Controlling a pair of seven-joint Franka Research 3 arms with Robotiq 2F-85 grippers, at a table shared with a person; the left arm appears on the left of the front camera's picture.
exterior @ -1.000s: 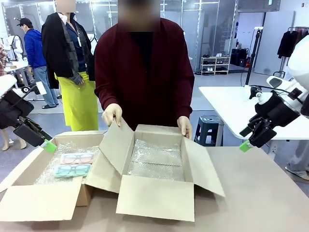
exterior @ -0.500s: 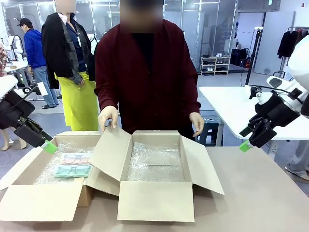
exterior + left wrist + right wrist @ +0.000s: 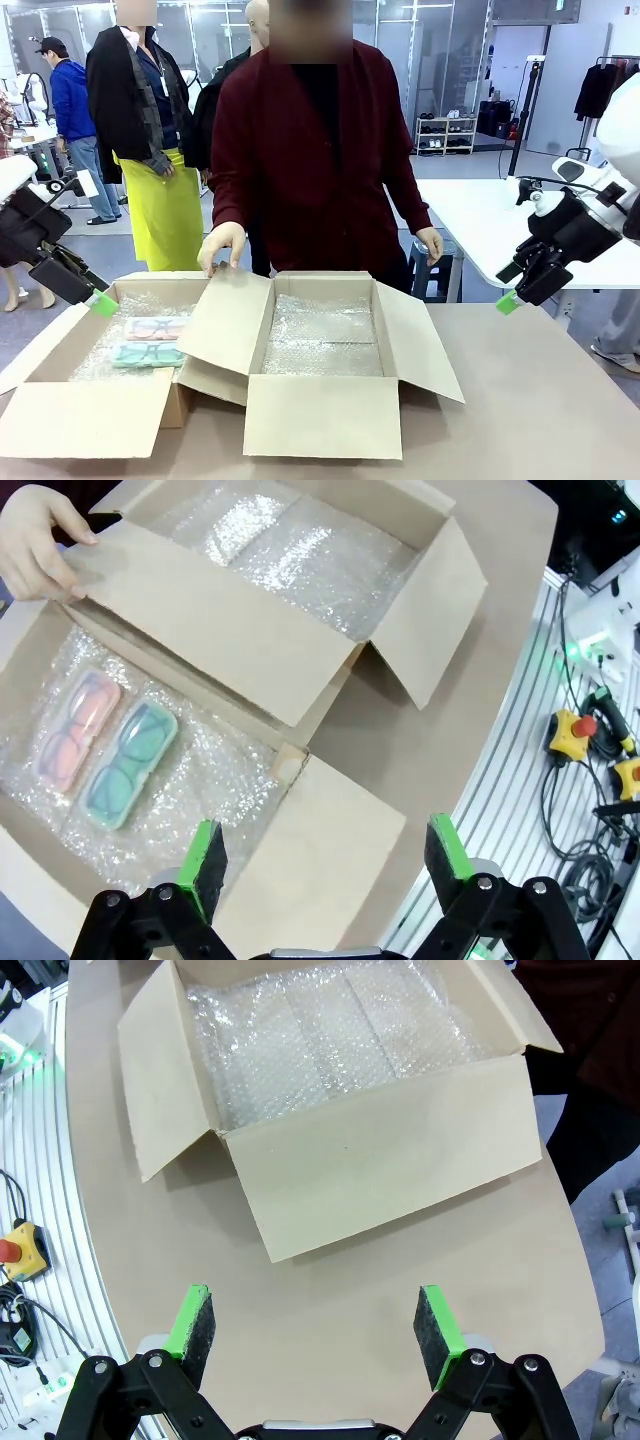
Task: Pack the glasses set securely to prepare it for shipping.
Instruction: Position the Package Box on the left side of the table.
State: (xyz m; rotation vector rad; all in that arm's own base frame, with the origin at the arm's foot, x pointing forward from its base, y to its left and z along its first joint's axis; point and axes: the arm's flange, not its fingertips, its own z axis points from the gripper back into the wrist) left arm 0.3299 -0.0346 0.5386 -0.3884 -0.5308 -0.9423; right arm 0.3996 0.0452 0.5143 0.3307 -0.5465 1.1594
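Tan tabletop (image 3: 520, 400), left-frame carton: pink translucent case (image 3: 68, 730) and mint translucent case (image 3: 128, 765), seemingly light, slick; grip narrow sides; left gripper (image 3: 325, 865) and right gripper (image 3: 318, 1330) wide open, empty

No text, label, brand, number or sign can be read on anything here.

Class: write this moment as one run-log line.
left gripper: open, above left box | right gripper: open, idle | cases: in left box | person's hand: on flap
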